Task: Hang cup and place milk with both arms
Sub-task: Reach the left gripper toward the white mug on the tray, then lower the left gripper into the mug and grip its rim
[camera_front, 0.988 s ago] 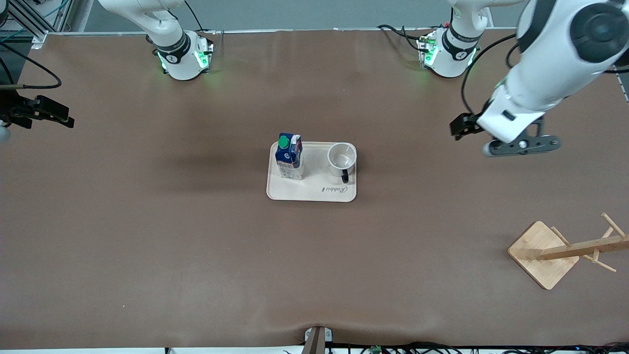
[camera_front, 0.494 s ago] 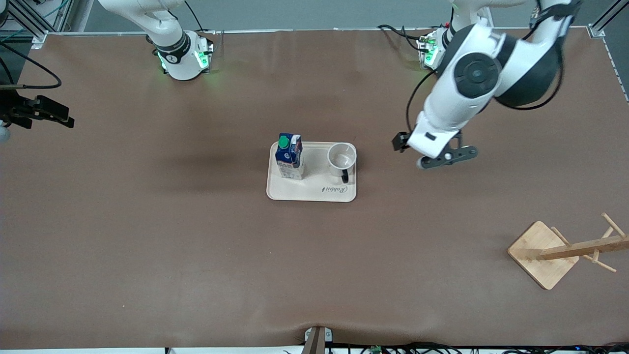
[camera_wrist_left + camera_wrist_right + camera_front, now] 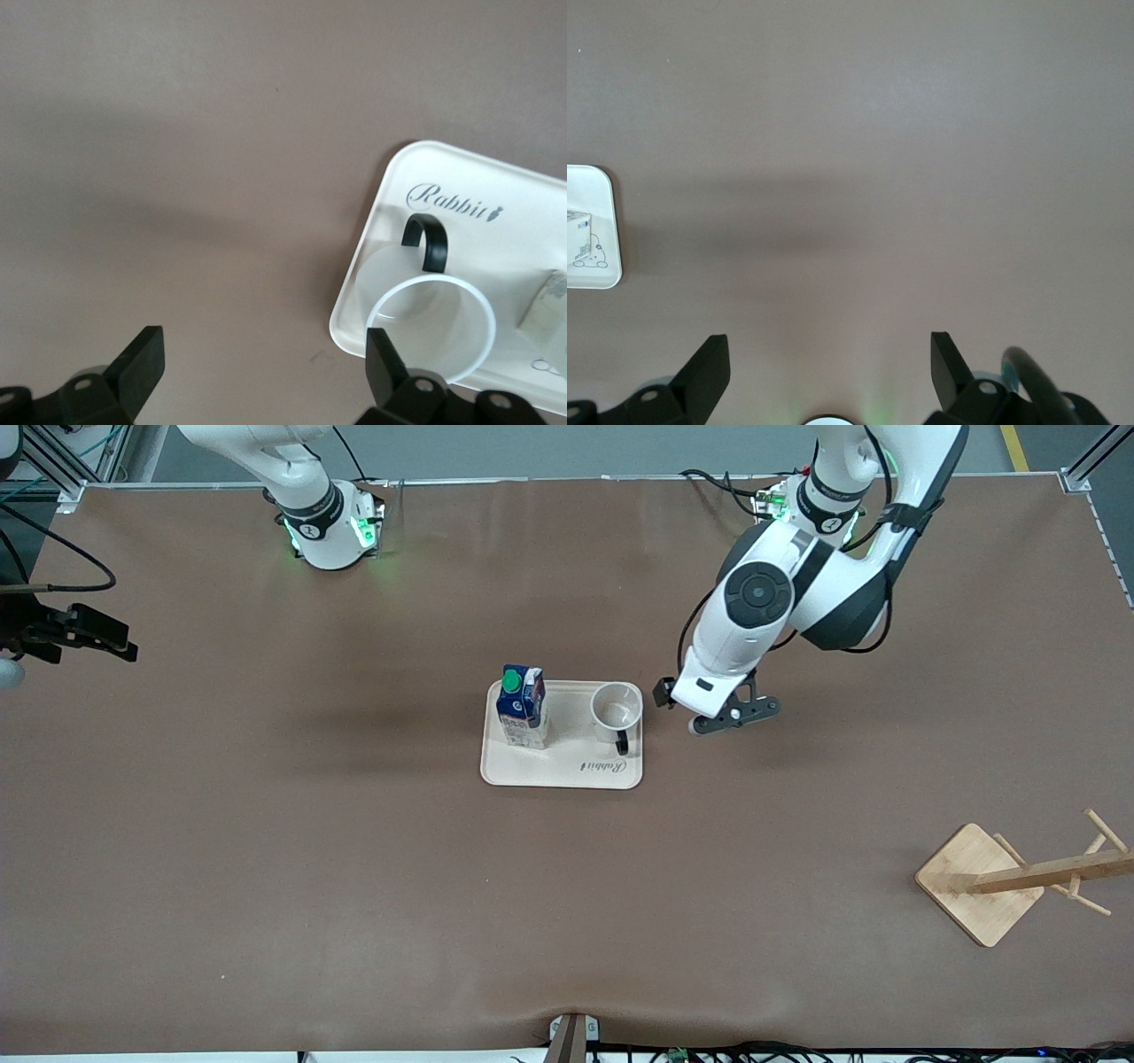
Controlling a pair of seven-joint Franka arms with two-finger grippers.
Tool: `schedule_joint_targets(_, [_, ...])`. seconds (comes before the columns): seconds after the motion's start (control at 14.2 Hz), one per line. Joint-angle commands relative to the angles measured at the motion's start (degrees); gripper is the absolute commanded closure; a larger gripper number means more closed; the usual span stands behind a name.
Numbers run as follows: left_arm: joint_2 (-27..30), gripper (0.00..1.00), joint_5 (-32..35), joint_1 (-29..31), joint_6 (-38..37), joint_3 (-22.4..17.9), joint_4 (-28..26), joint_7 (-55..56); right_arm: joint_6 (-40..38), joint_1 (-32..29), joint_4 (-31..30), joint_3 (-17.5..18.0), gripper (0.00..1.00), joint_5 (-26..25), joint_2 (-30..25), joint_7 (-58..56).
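— Tray contents?
— Milk toward the right arm's end, cup toward the left arm's, both upright.
— End effectors?
— Left end effector hangs over the desk just beside the cup, fingers wide apart, empty. Right end effector waits at the desk's edge, spread wide, empty.

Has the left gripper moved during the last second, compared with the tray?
Yes. The left gripper has travelled from the left arm's end of the table toward the tray, and now hangs open over bare table beside the cup.
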State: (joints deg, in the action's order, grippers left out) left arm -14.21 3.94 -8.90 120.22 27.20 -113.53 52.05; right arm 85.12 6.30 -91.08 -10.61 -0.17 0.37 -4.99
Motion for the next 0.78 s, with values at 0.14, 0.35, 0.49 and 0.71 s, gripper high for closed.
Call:
schedule_joint_targets(0.14, [-2.4,0.00,1.8,-3.0,4.6,0.0,-1.2,3.6,1.5,0.1,2.0,0.2,0.00,1.0,3.4,0.2])
schedule_joint_targets(0.35, [-3.3,0.00,1.9,-3.7,12.0,0.0,-4.4,5.8,1.5,1.4,2.0,0.4,0.00,1.0,3.7,0.2])
schedule_joint_targets(0.49, [-5.6,0.00,1.9,-4.0,13.5,0.0,-4.0,6.7,1.5,1.9,1.9,0.4,0.00,1.0,4.9,0.3])
schedule_joint_targets(0.71, [-7.3,0.00,4.8,-4.6,13.6,0.0,-4.1,8.9,1.6,2.2,2.0,0.4,0.00,1.0,5.3,0.2])
